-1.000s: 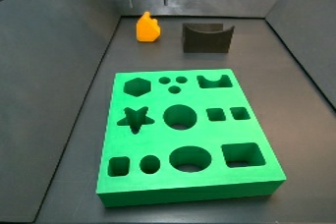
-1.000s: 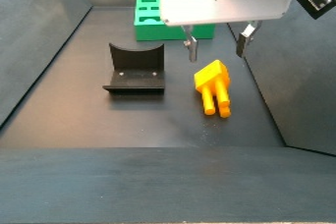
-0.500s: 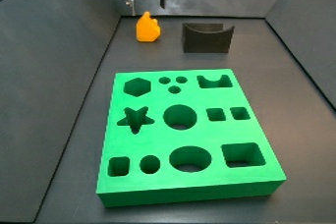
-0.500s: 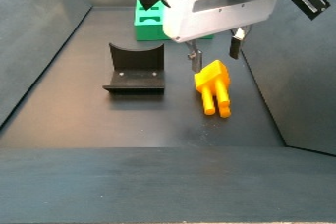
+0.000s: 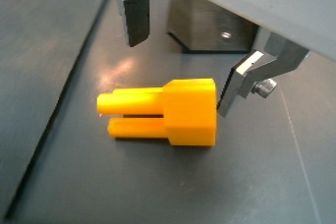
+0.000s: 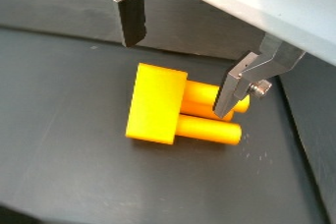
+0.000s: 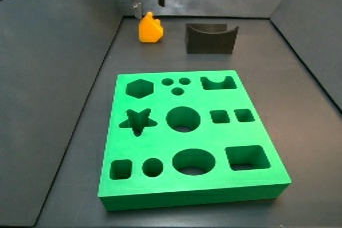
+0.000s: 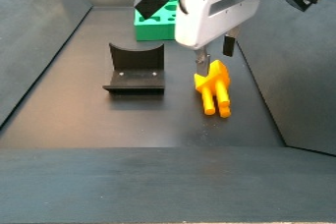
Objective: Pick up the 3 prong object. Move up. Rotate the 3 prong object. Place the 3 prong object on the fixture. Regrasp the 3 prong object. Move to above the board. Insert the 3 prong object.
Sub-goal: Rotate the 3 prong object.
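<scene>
The gripper [image 5: 184, 63], jaws wide and empty, hangs over the 3 prong object [image 5: 164, 113] lying on the floor. Off-centre closure risks twisting the piece aside.

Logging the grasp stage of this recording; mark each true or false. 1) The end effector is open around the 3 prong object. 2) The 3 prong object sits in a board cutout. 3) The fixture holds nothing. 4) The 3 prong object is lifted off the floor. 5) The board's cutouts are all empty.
1) False: in both wrist views the end effector is open, fingers still above the 3 prong object, gaps visible.
2) False: it lies on the dark floor, apart from the board.
3) True: the fixture is bare.
4) False: it rests on the floor.
5) True in a side view.
</scene>
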{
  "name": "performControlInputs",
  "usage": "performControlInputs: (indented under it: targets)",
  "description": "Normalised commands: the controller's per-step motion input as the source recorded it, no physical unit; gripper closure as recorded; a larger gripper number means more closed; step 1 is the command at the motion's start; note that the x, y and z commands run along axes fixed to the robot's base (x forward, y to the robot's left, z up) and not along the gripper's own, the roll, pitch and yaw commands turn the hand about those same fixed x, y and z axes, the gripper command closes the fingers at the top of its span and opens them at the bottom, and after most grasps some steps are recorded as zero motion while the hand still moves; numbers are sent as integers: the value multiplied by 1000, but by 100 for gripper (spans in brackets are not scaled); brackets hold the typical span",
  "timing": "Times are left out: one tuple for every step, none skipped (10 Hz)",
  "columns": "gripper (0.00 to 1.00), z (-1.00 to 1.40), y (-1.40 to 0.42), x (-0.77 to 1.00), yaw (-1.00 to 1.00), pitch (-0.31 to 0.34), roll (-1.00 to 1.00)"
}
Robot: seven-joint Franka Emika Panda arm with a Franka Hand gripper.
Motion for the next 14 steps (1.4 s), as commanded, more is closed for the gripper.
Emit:
performControlInputs:
  targets:
    - [0,-22,8,39,1000,-13,11]
    - [0,-22,8,40,1000,-13,11]
    - [0,-21,8,40,1000,-14,11]
    - [0,-21,7,40,1000,-14,12]
    - [0,-21,7,40,1000,-15,12]
    - [0,-21,7,40,1000,-15,13]
    - [0,-21,7,40,1000,-16,13]
    - [0,-21,7,40,1000,-17,14]
    - [0,-21,7,40,1000,-17,14]
    - [0,-20,7,40,1000,-18,15]
    - [0,-21,7,40,1000,-19,16]
    - [0,-20,7,40,1000,-20,16]
    - [0,-20,7,39,1000,-21,17]
    - [0,-20,7,39,1000,-22,18]
